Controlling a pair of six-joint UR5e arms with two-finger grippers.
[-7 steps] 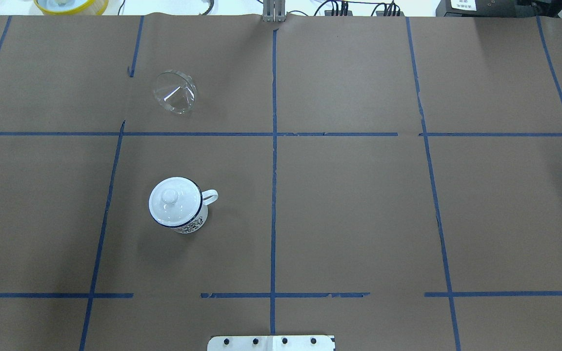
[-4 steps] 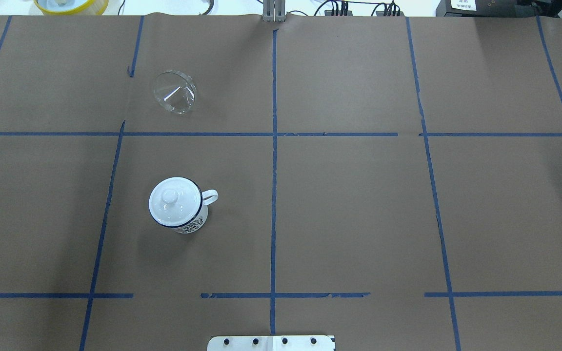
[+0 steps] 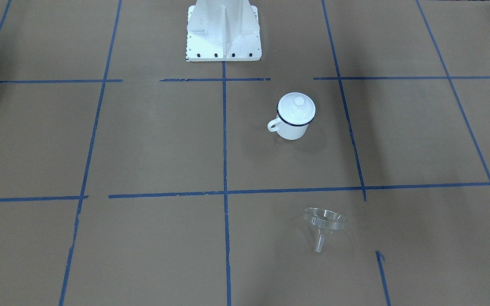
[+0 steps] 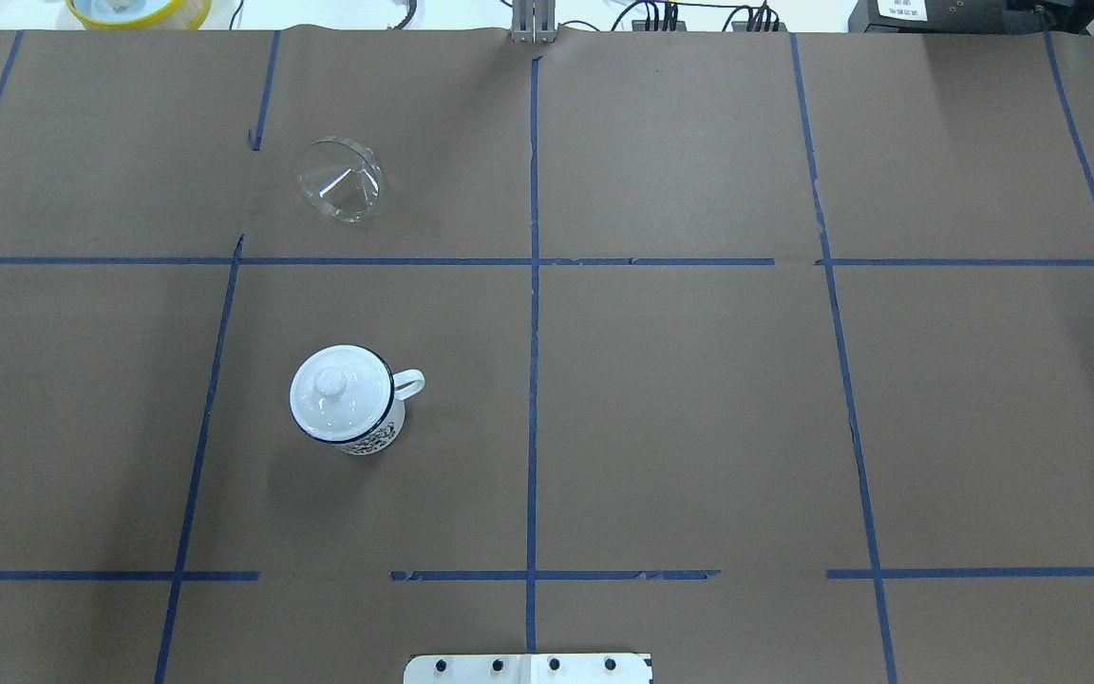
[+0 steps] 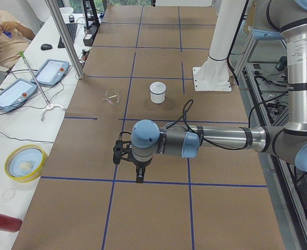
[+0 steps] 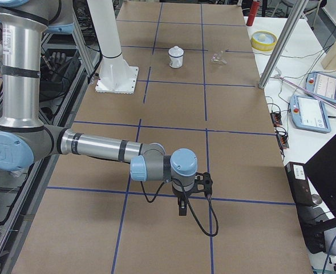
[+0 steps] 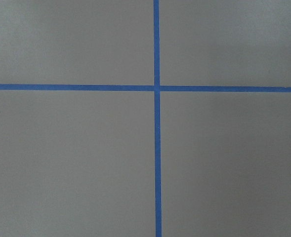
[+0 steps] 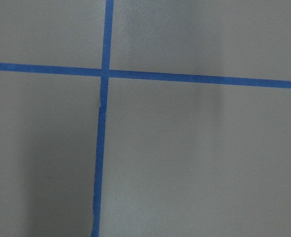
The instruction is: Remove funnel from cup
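The clear funnel (image 4: 341, 180) lies tilted on the brown paper at the far left, apart from the cup; it also shows in the front view (image 3: 325, 221). The white cup (image 4: 371, 441) stands nearer the robot with a white knobbed lid (image 4: 336, 391) on it and its handle to the right; it shows in the front view too (image 3: 292, 129). My left gripper (image 5: 138, 176) shows only in the exterior left view, over bare paper far from both. My right gripper (image 6: 182, 206) shows only in the exterior right view, likewise far away. I cannot tell whether either is open or shut.
The robot's white base (image 3: 223, 38) stands at the near table edge. A yellow bowl (image 4: 139, 9) sits beyond the far edge. Teach pendants (image 5: 38, 78) and a metal post (image 5: 64, 36) are on the operators' side, where a person sits.
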